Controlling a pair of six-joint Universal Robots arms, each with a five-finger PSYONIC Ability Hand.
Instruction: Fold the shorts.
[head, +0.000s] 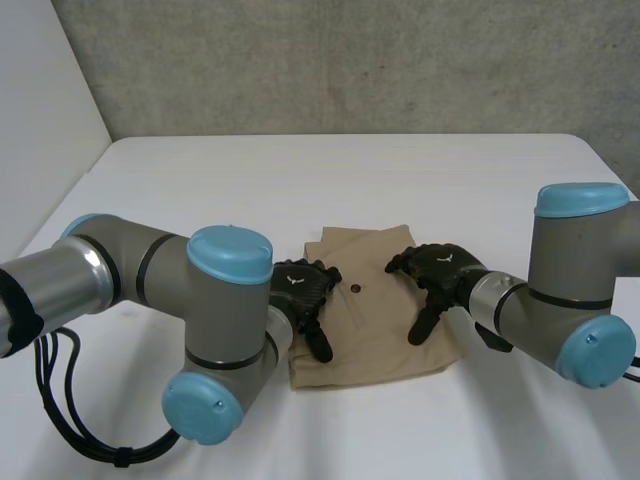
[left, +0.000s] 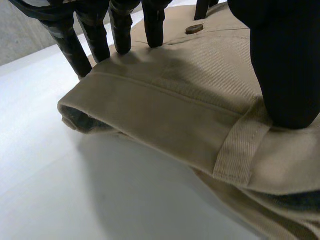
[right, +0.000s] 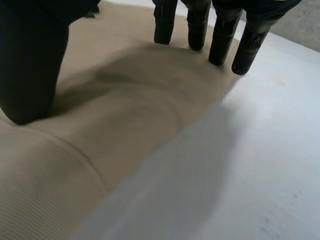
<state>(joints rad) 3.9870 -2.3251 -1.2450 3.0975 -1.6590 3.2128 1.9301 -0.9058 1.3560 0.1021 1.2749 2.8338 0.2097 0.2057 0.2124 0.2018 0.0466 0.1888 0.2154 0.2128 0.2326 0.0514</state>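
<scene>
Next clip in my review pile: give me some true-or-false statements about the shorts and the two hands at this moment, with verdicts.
1. The beige shorts lie on the white table. True.
2. The left hand holds the shorts up off the table. False: its straight fingers press down on the shorts' left side.
3. The right hand rests on the shorts with straight fingers. True.
4. The two hands touch each other. False: they are apart, one on each side of the shorts.
5. A dark button shows between the hands. True.
6. The shorts are spread out in a single layer. False: they are folded, and the left wrist view shows stacked layers at the edge.
</scene>
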